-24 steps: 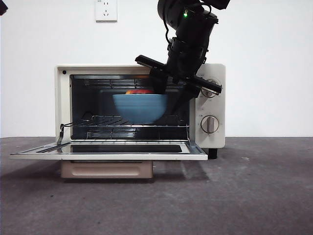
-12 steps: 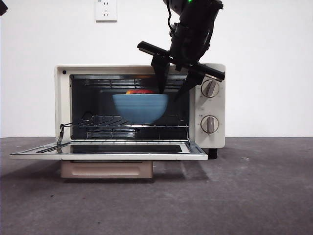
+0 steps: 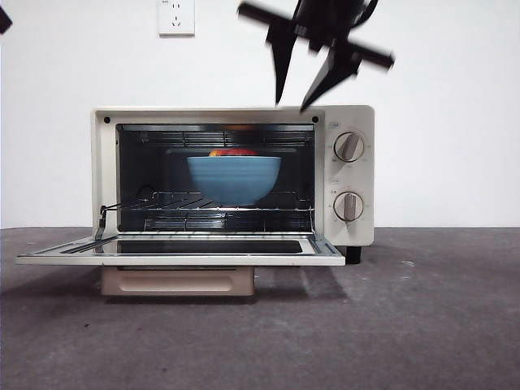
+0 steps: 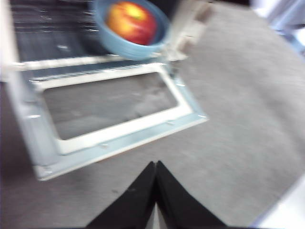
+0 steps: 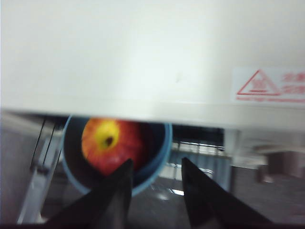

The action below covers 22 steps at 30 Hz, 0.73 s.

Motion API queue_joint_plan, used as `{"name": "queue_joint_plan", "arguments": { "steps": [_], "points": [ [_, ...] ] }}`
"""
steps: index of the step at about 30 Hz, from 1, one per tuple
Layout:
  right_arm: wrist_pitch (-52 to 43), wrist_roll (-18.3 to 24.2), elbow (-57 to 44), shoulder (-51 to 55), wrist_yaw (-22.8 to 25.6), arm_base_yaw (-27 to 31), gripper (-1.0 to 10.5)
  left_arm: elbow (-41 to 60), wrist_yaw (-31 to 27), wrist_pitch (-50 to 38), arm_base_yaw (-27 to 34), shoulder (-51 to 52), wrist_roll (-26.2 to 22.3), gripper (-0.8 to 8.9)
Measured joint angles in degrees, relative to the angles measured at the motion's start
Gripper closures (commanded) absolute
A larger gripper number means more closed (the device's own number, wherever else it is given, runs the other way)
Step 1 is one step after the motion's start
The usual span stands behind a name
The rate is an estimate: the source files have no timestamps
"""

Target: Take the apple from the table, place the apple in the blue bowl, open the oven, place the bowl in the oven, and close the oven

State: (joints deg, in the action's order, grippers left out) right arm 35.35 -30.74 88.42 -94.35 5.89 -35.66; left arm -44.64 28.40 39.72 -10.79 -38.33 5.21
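Note:
The oven [image 3: 354,175] stands with its door [image 3: 179,260] folded down flat. On its wire rack [image 3: 219,210] sits the blue bowl [image 3: 234,179], and the apple [image 3: 233,152] shows just over the bowl's rim. My right gripper [image 3: 291,104] hangs open and empty above the oven's top edge, clear of the bowl. Its wrist view looks over the oven top [image 5: 119,57] down onto the apple [image 5: 112,143] in the bowl [image 5: 164,143], with the gripper [image 5: 156,164] open. My left gripper [image 4: 156,167] is shut and empty over the table, short of the door [image 4: 114,136]; bowl [image 4: 121,45] and apple [image 4: 131,21] lie beyond.
The lowered door juts out toward the front over the grey table [image 3: 390,325]. Two knobs [image 3: 349,147] sit on the oven's right panel. A wall socket [image 3: 176,16] is on the white wall behind. A black tip of the waiting arm [image 3: 4,18] shows at the top left corner.
The right gripper has risen from the oven's mouth, beside the bowl's right rim, to above the oven top, jaws still open. The bowl with the apple stays on the rack.

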Motion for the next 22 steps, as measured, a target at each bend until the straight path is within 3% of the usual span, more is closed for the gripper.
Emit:
{"name": "queue_joint_plan", "arguments": {
  "steps": [5, 9, 15, 22],
  "points": [
    [9.31, 11.17, 0.04, 6.91, 0.17, -1.22, 7.8, 0.00, -0.20, -4.07, 1.60, -5.46, 0.00, 8.07],
    [17.27, 16.83, 0.04, 10.88, 0.33, -1.92, 7.8, 0.00, -0.37, -7.52, 4.74, -11.43, 0.04, 8.07],
    [21.24, 20.48, -1.86, 17.20, 0.35, -2.01, 7.8, 0.00, -0.44, -12.52, 10.80, -20.48, 0.13, 8.07],
    [20.00, 21.33, -12.63, 27.17, 0.35, -2.05, 7.8, 0.02, -0.63, -18.43, 14.56, -31.63, 0.35, 8.07]
  ]
}}
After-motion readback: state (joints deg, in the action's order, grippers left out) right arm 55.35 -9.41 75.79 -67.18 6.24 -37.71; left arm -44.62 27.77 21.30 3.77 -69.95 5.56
